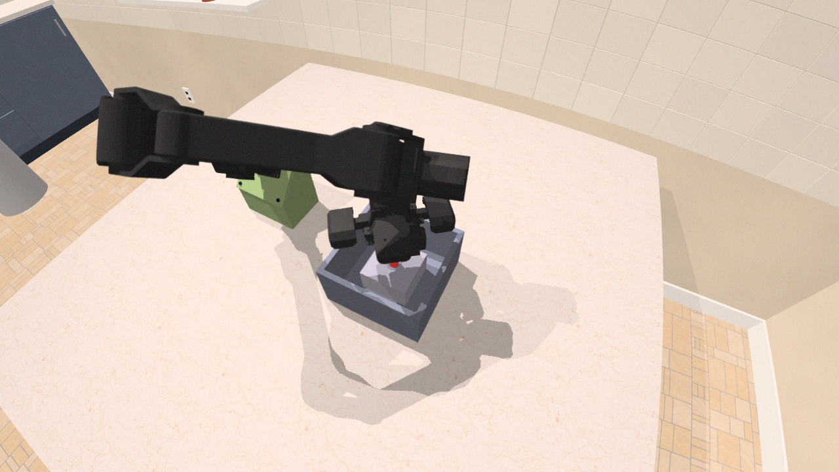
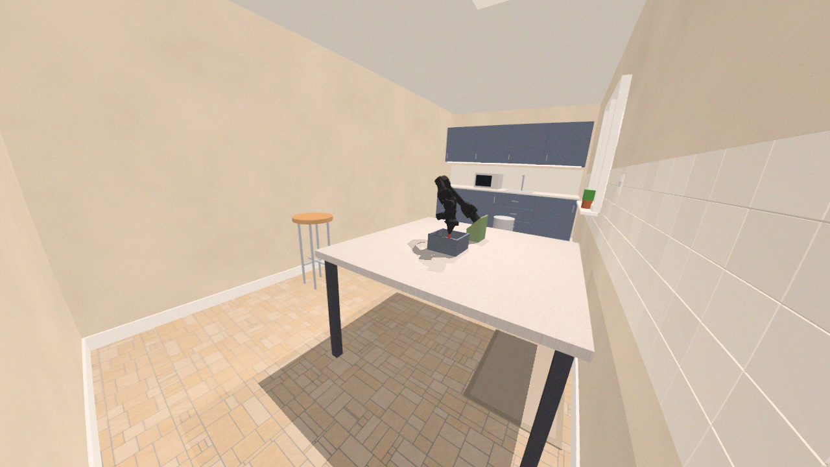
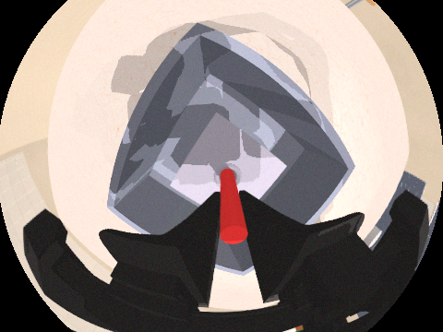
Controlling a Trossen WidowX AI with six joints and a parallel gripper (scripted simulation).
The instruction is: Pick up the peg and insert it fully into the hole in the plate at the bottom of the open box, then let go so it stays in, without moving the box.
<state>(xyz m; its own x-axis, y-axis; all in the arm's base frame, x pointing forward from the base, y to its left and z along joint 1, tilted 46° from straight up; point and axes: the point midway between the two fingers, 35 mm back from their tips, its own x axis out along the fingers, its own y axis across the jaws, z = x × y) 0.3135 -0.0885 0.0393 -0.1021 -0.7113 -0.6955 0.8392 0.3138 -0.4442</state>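
Note:
My gripper is shut on the red peg and holds it upright inside the open grey box. Only a small red bit of the peg shows under the fingers in the top view. In the wrist view the peg's lower tip meets the hole in the pale plate at the bottom of the box. How deep the tip sits in the hole I cannot tell. In the exterior view the gripper is down at the box with the peg just visible.
A green wedge-shaped block stands on the table just behind and left of the box, under my forearm. The box walls stand close around the fingers. A wooden stool stands off the table's left side.

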